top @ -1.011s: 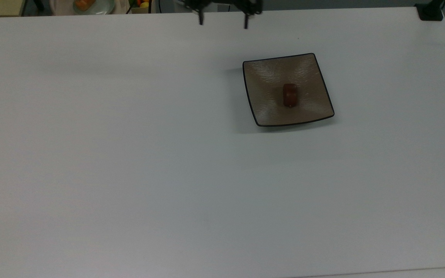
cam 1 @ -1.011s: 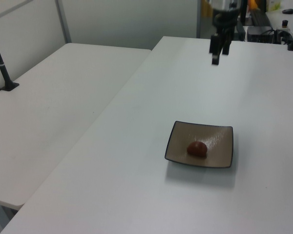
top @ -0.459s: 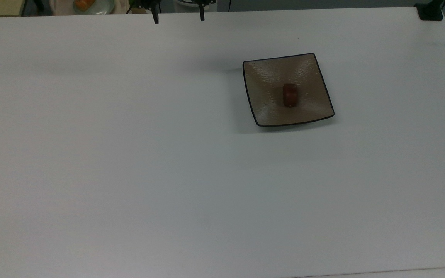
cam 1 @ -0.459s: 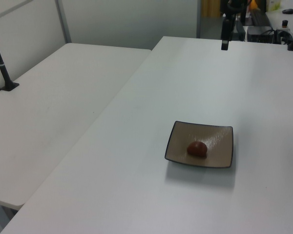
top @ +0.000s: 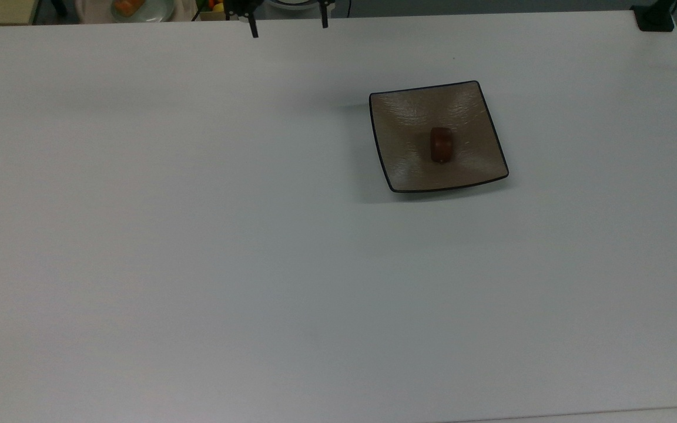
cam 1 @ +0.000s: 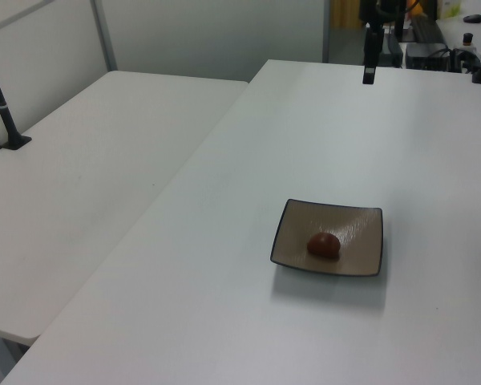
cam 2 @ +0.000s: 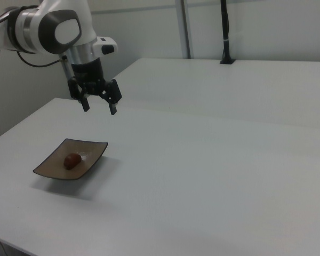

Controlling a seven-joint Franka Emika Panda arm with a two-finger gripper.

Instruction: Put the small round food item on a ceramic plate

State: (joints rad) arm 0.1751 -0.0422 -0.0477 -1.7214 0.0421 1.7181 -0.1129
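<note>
Since the food (top: 441, 145) already lies on the plate (top: 409, 117), the empty, spread gripper (cam 2: 100, 103) has pulled away; task looks finished.

Your Panda arm (cam 2: 48, 26) reached in from the right view's upper left, its white, grey-jointed links bending down into a vertical wrist. The gripper (cam 2: 99, 106) hung from that wrist with both black fingers pointing straight down, set wide apart and holding nothing. It hovered in the air above the table (cam 2: 202, 160), touching no surface. In the top view you saw only the two fingertips (top: 254, 30), side by side at the table's far edge. In the left view the gripper (cam 1: 369, 68) showed against a different edge of the table.
</note>
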